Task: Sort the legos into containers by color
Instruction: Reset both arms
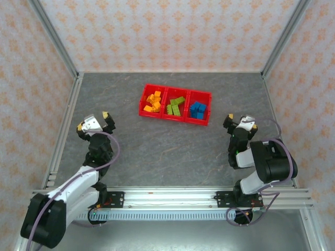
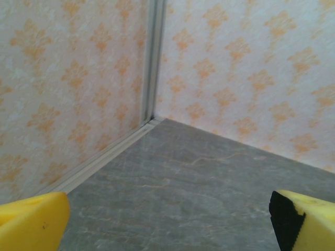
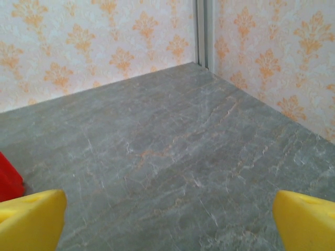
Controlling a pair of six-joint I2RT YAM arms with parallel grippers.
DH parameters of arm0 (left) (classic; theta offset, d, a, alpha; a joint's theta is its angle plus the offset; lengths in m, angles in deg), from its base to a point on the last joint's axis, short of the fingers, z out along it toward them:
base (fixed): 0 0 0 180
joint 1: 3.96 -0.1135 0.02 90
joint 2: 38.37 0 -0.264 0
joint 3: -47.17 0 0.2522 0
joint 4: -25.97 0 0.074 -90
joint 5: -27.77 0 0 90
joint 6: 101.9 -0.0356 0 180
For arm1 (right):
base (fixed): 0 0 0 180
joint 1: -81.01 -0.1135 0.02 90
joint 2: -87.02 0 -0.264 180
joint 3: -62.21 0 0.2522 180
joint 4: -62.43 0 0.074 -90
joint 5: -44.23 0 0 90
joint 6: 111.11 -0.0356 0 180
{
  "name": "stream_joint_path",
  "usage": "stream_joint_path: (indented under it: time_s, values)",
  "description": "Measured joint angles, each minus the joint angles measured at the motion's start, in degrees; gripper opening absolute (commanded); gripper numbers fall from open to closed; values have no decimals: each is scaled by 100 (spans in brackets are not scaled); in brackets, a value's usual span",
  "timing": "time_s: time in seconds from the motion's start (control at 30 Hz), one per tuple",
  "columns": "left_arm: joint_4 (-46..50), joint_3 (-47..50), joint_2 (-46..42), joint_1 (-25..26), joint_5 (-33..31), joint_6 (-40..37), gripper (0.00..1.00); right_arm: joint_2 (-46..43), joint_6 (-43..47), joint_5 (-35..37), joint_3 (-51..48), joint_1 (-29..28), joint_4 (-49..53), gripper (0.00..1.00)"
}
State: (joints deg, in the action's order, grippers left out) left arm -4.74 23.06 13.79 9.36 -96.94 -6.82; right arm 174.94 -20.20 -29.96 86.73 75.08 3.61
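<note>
Resting sorted by color, legos (image 1: 176,107) fill three red containers (image 1: 175,120).

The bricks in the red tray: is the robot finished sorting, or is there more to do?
Done, it seems: orange-yellow bricks lie in the left bin, green bricks the middle, blue bricks the right of the red tray. In hand: nothing; the left gripper and right gripper are open and empty, apart from it. Left: probably nothing; every brick I see sits in a bin.
</note>
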Motion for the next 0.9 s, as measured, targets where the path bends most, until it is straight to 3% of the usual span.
stream_joint_path:
  time_s: [0.17,0.33,0.4,0.6,0.9]
  values:
    - [-984,365,1045,-245,44,44,99,0,-4,-26,13,0,-17,100]
    - [-2776,365,2944,-341,262,-385,100,0,-4,-28,13,0,-17,100]
    - [-3025,306,3394,-361,400,-514,100,0,-2,-28,13,0,-17,100]
    - [-3213,-57,3587,-977,1187,-417,100,0,-2,-42,13,0,-17,100]
    - [-3453,-33,3657,-907,1453,-409,100,0,-4,-44,13,0,-17,100]
